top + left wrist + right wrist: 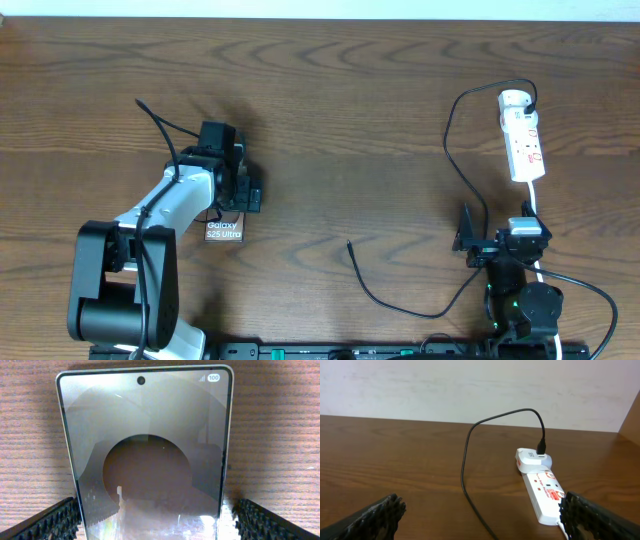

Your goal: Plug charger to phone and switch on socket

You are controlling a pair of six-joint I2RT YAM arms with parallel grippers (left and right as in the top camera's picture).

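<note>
Two arms: left jaws spread wide astride the shiny grey flat phone (150,450), near left, likely about to grip it; right jaws wide, empty. Next, fetch the loose tip, centre, of the thin black charger cable (463,467).

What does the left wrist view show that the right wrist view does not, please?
Only the left wrist view shows the phone, screen up, lying between the spread fingers of the left gripper. Only the right wrist view shows the socket with a white adapter plugged in, the charger cable arching from it, and a pale wall. Both show the wooden table and open, dark ridged fingers at the bottom corners.
</note>
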